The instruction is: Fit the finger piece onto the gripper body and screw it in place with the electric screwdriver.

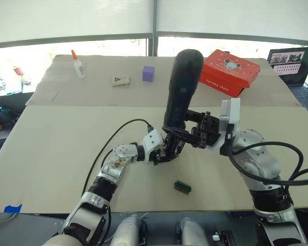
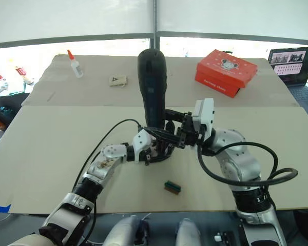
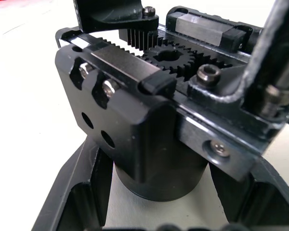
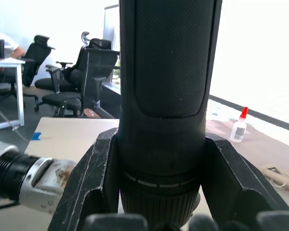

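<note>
Overhead, my right gripper [image 1: 180, 134] clamped the electric screwdriver [image 1: 182, 84] upright at mid-table, w/ my left gripper [image 1: 167, 152] closed round the gripper body [image 2: 159, 149] just below. Left wrist cam: both fingers [image 3: 77, 192] hugged its round base. Right wrist cam: fingers [image 4: 94, 178] squeezed the screwdriver's barrel.

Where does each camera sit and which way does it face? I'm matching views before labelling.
Left eye: on the head, looking down at the table; both arms show, the right gripper holding the screwdriver upright.
Right eye: beside it, same scene.
Left wrist: along the left gripper, clamped on the gripper body; its fingers show.
Right wrist: along the right gripper's fingers gripping the screwdriver; the left arm shows.
Shared: both eyes show the red box.
</note>
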You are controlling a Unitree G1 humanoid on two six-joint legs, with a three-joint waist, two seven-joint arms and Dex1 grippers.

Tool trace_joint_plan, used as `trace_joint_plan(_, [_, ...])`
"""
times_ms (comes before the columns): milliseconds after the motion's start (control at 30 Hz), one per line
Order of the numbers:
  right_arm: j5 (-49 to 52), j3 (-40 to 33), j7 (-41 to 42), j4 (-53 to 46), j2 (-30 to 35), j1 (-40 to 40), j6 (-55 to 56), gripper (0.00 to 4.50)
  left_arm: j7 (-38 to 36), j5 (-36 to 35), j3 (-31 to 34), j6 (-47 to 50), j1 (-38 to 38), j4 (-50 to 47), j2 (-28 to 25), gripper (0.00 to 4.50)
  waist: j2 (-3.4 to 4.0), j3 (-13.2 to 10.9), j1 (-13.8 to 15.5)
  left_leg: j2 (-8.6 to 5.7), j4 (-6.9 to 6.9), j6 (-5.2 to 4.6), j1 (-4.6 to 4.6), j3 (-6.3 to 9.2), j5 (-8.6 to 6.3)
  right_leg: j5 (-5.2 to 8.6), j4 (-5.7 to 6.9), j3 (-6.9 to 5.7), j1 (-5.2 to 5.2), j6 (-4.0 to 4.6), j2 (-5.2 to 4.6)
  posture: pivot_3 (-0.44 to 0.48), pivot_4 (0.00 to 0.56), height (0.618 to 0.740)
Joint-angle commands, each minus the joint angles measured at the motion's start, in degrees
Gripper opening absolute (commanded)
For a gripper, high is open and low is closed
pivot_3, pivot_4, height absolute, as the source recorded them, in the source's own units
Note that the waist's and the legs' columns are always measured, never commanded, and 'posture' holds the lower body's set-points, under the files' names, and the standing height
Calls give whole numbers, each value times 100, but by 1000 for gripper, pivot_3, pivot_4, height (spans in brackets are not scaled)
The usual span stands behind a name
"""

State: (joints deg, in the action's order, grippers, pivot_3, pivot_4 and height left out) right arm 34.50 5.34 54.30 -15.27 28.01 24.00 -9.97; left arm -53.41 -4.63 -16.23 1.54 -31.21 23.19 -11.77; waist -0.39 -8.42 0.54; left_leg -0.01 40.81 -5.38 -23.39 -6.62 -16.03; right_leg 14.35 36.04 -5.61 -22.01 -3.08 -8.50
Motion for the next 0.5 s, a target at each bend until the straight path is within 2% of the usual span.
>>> trace_joint_plan(33, [-618,309,-77,628,150,-178,-351,1939,10,-132,192,-81,-171,-270,-33,2334,0,0,-2,1,0,0,0,0,0,0,0,1,-1,0,0,0,150,740])
trace_joint_plan(267, [-572,570,-393,1121,15,388,-1123,1939,30,-131,206,-75,-201,-256,-38,2334,0,0,-4,6,-1,1,2,1,0,0,1,2,-8,5,-4,0,150,740])
trace_joint_plan(500, [-644,485,-342,1323,89,403,-1070,1939,45,-129,223,-62,-195,-274,-51,2334,0,0,-5,6,-2,1,5,2,-1,-1,-3,1,-8,6,-6,0,150,740])
